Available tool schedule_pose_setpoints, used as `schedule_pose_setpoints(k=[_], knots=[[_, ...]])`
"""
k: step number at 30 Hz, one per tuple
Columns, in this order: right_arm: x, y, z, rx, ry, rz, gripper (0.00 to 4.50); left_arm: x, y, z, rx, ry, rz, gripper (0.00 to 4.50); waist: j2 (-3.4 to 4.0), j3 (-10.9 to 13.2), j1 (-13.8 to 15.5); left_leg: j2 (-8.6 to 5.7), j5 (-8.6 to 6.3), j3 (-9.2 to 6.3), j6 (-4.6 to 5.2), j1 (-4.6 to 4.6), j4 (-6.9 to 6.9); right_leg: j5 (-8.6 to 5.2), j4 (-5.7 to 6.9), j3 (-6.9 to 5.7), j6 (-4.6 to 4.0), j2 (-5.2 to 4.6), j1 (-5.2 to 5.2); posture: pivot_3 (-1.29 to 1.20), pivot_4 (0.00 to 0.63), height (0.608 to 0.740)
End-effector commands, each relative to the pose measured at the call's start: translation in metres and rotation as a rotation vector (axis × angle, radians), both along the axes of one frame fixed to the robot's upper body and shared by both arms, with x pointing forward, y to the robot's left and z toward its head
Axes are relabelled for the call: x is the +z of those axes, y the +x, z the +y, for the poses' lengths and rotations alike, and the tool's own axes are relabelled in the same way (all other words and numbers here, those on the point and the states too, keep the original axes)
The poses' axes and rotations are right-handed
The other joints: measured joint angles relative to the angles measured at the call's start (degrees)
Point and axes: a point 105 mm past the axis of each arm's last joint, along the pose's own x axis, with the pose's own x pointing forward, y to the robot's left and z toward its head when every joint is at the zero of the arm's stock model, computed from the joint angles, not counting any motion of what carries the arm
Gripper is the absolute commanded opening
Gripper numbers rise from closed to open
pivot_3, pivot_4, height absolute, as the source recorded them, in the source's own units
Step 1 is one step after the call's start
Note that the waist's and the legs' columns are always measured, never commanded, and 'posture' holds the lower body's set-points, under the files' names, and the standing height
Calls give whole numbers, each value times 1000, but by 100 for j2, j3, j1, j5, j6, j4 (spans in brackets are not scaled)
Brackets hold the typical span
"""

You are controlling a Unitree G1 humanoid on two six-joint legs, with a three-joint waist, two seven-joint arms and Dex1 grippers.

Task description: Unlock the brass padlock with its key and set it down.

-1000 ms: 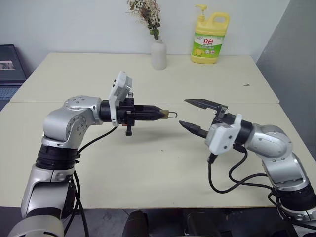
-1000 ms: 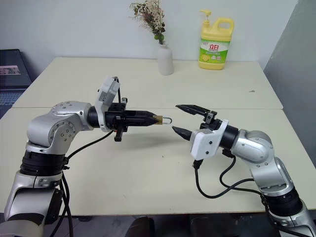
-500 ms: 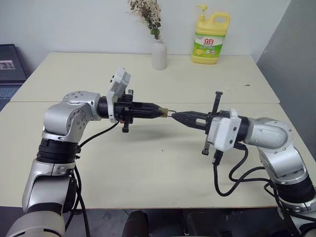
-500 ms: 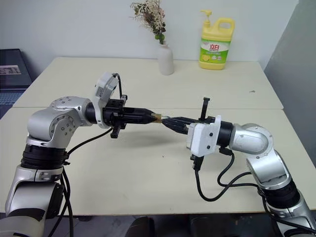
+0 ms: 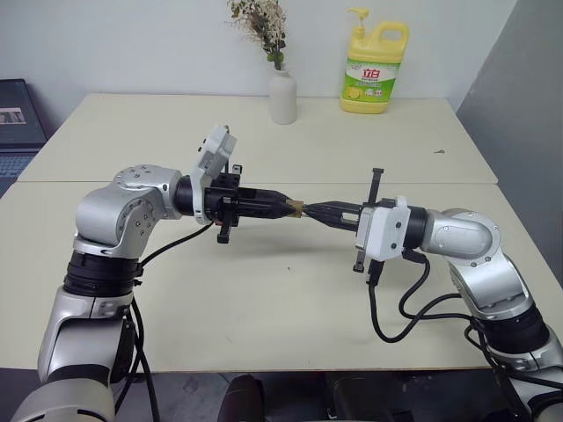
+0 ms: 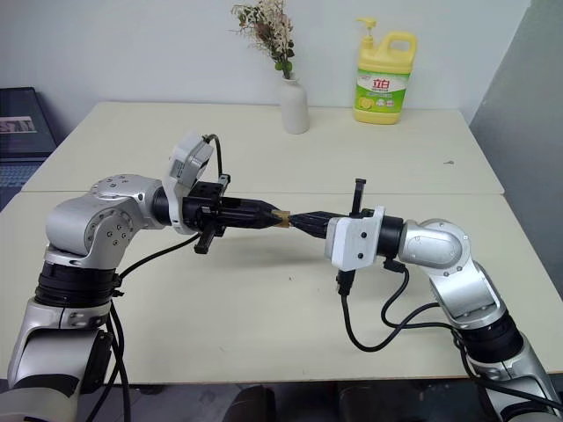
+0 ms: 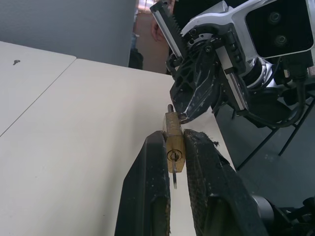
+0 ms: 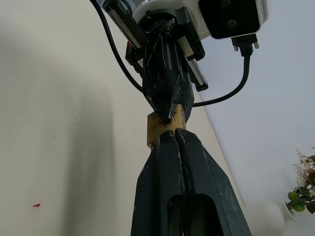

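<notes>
Over the table [image 5: 290, 299], in front of the white vase [image 5: 282, 97], the left gripper [image 5: 286, 207] clamps the brass padlock [image 7: 173, 142] between its fingertips. Meeting it from the other side, the right gripper [image 5: 310, 210] has its jaws pressed together at the padlock's shackle end. The yellow detergent bottle [image 5: 375, 66] stands beside the vase, further right

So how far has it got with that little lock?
Done: the left hand has the brass padlock lifted off the table, pinched by its body. In hand: the right hand is shut at the shackle end. Left: the key is in the keyhole, but unlocking and setting it down remain.
</notes>
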Motion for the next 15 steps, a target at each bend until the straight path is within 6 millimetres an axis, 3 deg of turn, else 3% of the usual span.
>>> schedule_pose_setpoints(k=[1, 15], knots=[[9, 0, -3, 1, 2, -54, 0, 9, -6, 2, -16, -4, -39, 151, 0, 0, 0, 0, 0, 0, 0, 0, 0, 0, 0, 0, 0, 0, 0, 0, 150, 740], [3, 10, -10, 26, -87, -61, 0, 9, -14, 2, -35, 8, -34, 151, 0, 0, -3, 0, 0, 1, 0, 0, 0, 0, 0, 1, 0, 0, 0, 0, 150, 740]])
